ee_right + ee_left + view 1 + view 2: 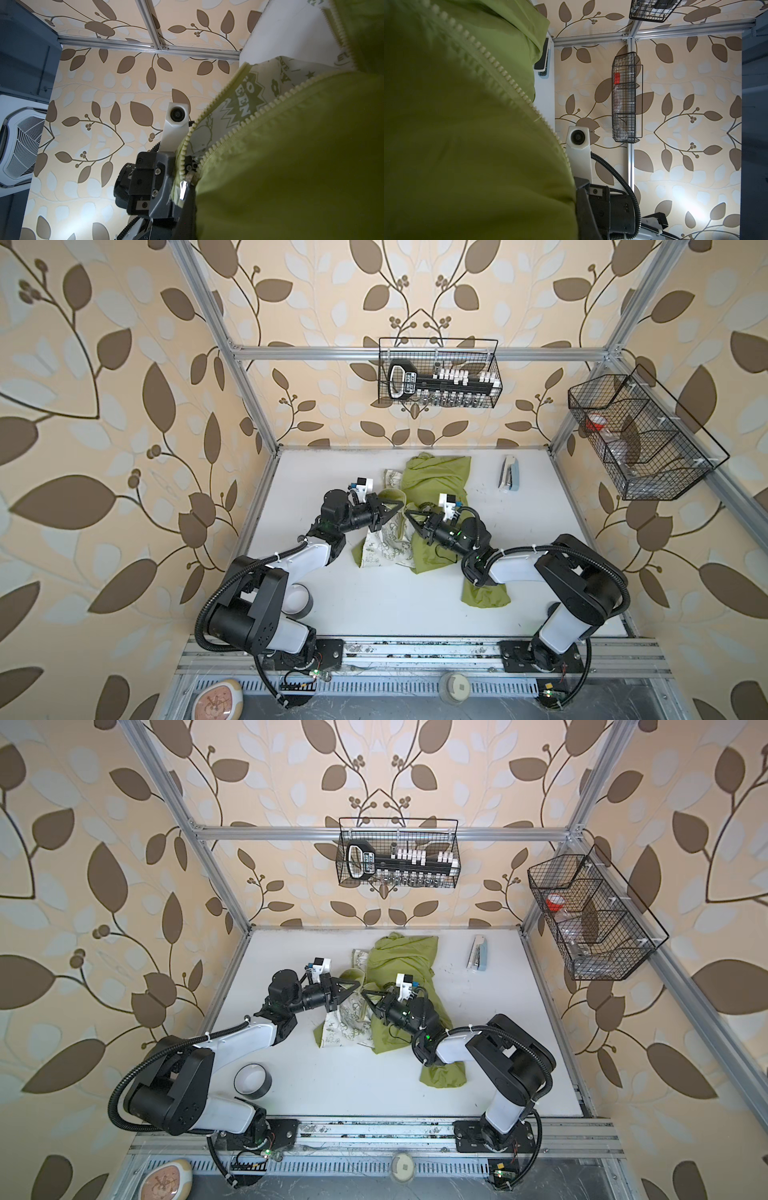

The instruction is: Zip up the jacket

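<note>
White tabletop [374,614], jacket [436,481] rumpled; left pincer [399,505] and right pincer [409,513] both pinch it by the zipper [257,113], slack cloth could jam it

Both top views look steeply down from high above the near edge of the white table [374,614], with the jacket [436,477] near mid-frame, and they share almost the whole scene. Each wrist view sits close against the jacket's green cloth and faces outward to the papered walls. The left one catches the right wrist camera [578,137], the right one the left wrist camera [177,113].
</note>
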Robot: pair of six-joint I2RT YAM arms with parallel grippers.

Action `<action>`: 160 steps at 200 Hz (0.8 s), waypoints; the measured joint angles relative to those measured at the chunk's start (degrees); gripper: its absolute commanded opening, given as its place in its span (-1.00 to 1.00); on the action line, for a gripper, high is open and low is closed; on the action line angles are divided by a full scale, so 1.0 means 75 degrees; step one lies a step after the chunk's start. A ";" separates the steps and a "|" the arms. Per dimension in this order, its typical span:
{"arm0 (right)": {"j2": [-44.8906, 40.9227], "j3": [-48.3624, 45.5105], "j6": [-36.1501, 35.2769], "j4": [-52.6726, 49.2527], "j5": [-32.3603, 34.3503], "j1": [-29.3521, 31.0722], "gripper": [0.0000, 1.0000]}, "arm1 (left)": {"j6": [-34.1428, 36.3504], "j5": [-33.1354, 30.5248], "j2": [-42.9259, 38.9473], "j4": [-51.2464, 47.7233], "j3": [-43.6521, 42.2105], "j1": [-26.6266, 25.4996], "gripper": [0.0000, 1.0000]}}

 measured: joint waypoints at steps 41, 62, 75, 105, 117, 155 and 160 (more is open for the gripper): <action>0.0006 -0.0020 0.0000 -0.0017 -0.0026 0.0000 -1.00 | 0.0012 -0.0006 0.0006 0.0076 -0.0085 0.0000 -1.00; 0.0009 -0.0023 0.0000 -0.0064 -0.0064 0.0000 -1.00 | -0.0003 -0.0015 0.0006 0.0187 -0.0163 0.0000 -1.00; 0.0009 -0.0047 0.0000 -0.0064 -0.0090 0.0003 -0.96 | -0.0006 -0.0017 0.0006 0.0291 -0.0230 0.0000 -1.00; 0.0009 -0.0160 -0.0009 -0.0050 -0.0122 0.0015 -0.74 | -0.0003 0.0020 0.0006 0.0318 -0.0329 -0.0006 -1.00; 0.0006 -0.0221 -0.0006 -0.0055 -0.0137 0.0026 -0.66 | -0.0003 0.0035 0.0006 0.0318 -0.0356 -0.0012 -1.00; -0.0329 -0.0484 -0.0122 -0.0251 -0.0230 0.0154 -0.34 | -0.0003 0.0096 0.0006 0.0318 -0.0361 -0.0026 -1.00; -0.0428 -0.0510 -0.0184 -0.0332 -0.0245 0.0184 -0.29 | -0.0003 0.0105 0.0006 0.0315 -0.0361 -0.0026 -1.00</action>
